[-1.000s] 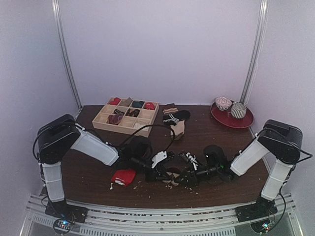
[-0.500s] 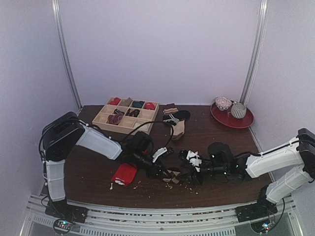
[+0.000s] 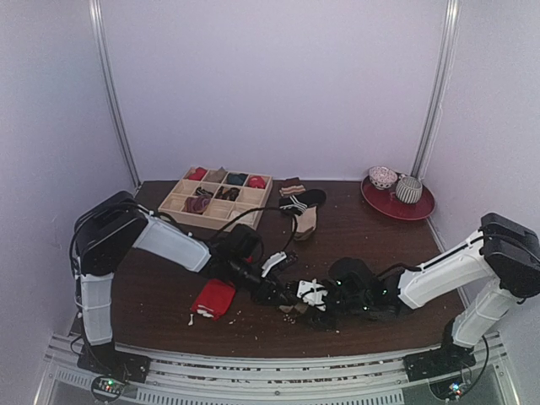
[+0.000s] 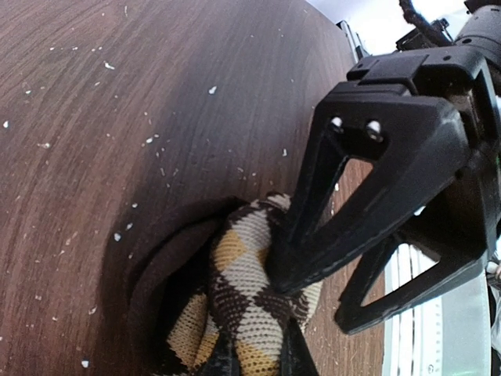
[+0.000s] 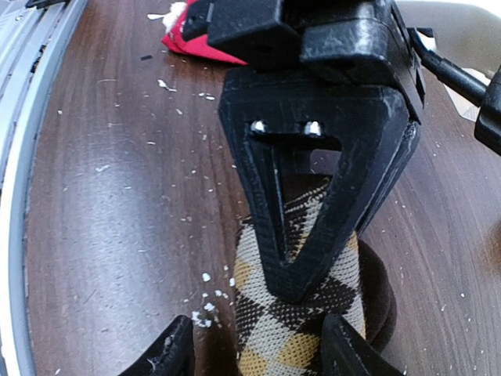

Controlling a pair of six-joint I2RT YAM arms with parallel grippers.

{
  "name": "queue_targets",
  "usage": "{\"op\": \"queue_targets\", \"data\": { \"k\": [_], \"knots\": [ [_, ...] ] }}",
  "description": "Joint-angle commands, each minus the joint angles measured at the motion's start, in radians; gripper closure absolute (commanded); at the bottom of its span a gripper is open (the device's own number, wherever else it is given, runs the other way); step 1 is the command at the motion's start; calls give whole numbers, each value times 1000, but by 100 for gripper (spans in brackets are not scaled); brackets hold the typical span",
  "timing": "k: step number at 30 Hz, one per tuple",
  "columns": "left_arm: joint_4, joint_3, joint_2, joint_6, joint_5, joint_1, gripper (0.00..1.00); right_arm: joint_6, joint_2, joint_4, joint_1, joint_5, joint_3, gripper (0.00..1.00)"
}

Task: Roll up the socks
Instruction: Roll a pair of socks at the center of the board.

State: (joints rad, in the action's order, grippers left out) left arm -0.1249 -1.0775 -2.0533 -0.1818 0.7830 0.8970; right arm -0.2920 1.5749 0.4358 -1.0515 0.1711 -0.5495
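Observation:
The brown argyle sock (image 3: 295, 305) lies bunched near the table's front, with its dark inside showing in the left wrist view (image 4: 246, 282). My left gripper (image 3: 277, 290) is shut on its patterned fold (image 4: 258, 362). My right gripper (image 3: 315, 299) faces it from the right. Its fingers (image 5: 166, 356) are spread open either side of the sock (image 5: 301, 329), and the gripper (image 5: 254, 359) sits low over it. One black left finger (image 5: 313, 180) presses on the sock. The red sock (image 3: 213, 299) lies folded to the left, apart from both grippers, and shows in the right wrist view (image 5: 205, 43).
A wooden compartment tray (image 3: 216, 201) with rolled socks stands at the back left. A black striped sock (image 3: 299, 202) and a tan sock (image 3: 305, 222) lie beside it. A red plate (image 3: 399, 204) with two bowls is at the back right. White lint (image 3: 291, 312) dots the table.
My right gripper has moved left along the table and closed in on the argyle sock. The right arm's elbow has shifted. My left gripper has stayed on the sock.

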Motion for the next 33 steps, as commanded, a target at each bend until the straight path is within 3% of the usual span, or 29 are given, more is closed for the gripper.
{"op": "queue_targets", "data": {
  "k": [1, 6, 13, 27, 33],
  "knots": [
    [298, 64, -96, 30, -94, 3, 100, 41, 76, -47, -2, -126, 6, 47],
    [304, 65, -109, 36, -97, 4, 100, 72, -19, 30, -5, -168, 86, 44],
    [306, 57, -114, 37, -99, 3, 100, 20, -196, -12, -5, -132, 110, 41],
    [307, 57, -121, 49, -94, 4, 100, -13, 23, 18, 6, -59, 27, 42],
    [299, 54, -119, 61, -82, 5, 100, 31, 83, 16, 18, -19, 21, 61]
  ]
}}
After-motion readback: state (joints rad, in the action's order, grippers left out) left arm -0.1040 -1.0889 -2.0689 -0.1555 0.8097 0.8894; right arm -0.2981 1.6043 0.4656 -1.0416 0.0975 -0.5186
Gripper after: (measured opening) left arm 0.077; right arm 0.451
